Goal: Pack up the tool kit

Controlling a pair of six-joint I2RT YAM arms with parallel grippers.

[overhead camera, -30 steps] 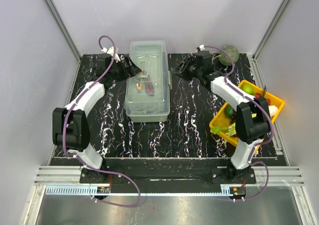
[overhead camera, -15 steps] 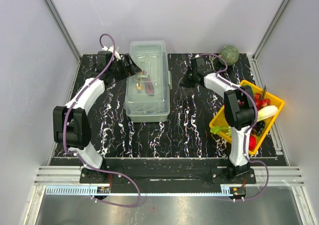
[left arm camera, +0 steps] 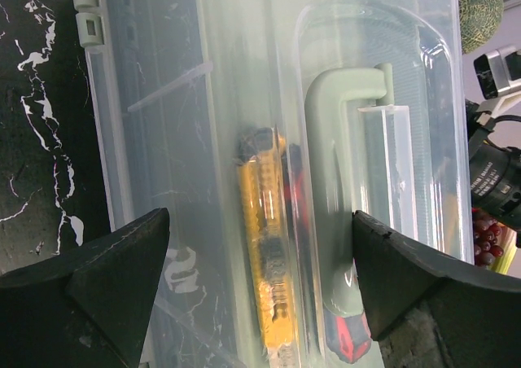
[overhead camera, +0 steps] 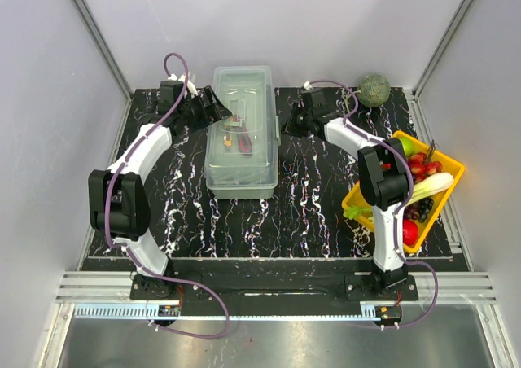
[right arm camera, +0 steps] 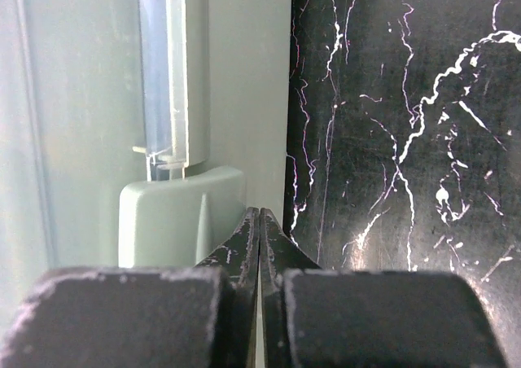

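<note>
The pale grey-green toolbox (overhead camera: pixel 240 132) stands at the back centre with its clear lid down. Through the lid I see the yellow knife (left arm camera: pixel 264 254) and a red-and-blue screwdriver handle (left arm camera: pixel 346 335) beside the lid's grey-green handle (left arm camera: pixel 338 181). The hammer and pliers are hidden. My left gripper (overhead camera: pixel 218 110) is open, its jaws spread wide just above the lid at the box's left side (left arm camera: pixel 260 303). My right gripper (overhead camera: pixel 286 128) is shut and empty, its tips (right arm camera: pixel 259 221) at the box's right side, right by a grey-green latch (right arm camera: pixel 175 213).
A yellow tray (overhead camera: pixel 407 193) of fruit and vegetables sits at the right edge of the black marbled table (overhead camera: pixel 313 197). A green melon (overhead camera: pixel 375 89) lies at the back right corner. Grey walls close in the back and sides.
My right gripper has come down at the toolbox's right side and shut. My left gripper has edged slightly further over the lid.
</note>
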